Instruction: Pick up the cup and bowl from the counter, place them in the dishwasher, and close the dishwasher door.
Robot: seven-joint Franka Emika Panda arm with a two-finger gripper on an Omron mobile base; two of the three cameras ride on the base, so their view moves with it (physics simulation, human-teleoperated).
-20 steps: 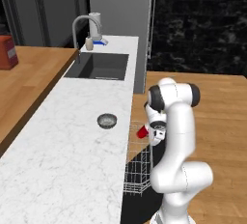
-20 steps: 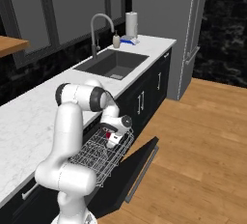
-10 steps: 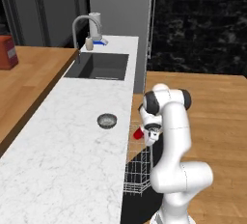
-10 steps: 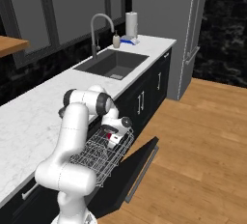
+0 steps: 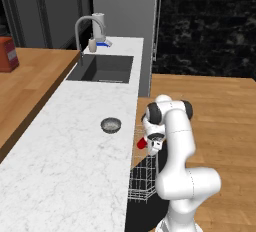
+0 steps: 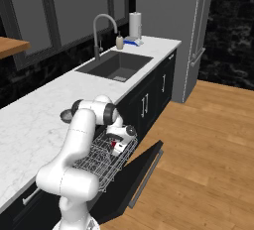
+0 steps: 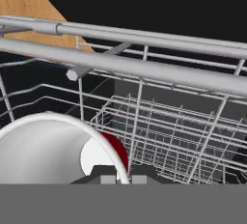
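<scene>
— Lowered since a second ago: hand with red cup, sunk nearer the white wire rack.
— Clamped on the cup's rim, white inside showing, over the dishwasher's rack.
— Elsewhere?
— Grey bowl alone on marble tabletop. Black door dropped open; rack bars crossing close ahead.
</scene>
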